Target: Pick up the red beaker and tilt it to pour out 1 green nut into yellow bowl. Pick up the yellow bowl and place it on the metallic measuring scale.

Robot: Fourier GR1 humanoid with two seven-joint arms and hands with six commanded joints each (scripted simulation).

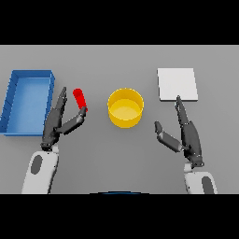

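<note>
A small red beaker (80, 99) stands on the grey table, left of the yellow bowl (125, 108). My left hand (57, 121) is open beside the beaker, its fingers straight on the beaker's left and its thumb reaching to the beaker's base. The bowl sits at the table's middle; I see no nut in it. The metallic measuring scale (177, 84) is a flat light square at the back right. My right hand (186, 133) is open just in front of the scale and to the right of the bowl, holding nothing.
A blue open tray (28, 100) lies at the far left, just left of my left hand.
</note>
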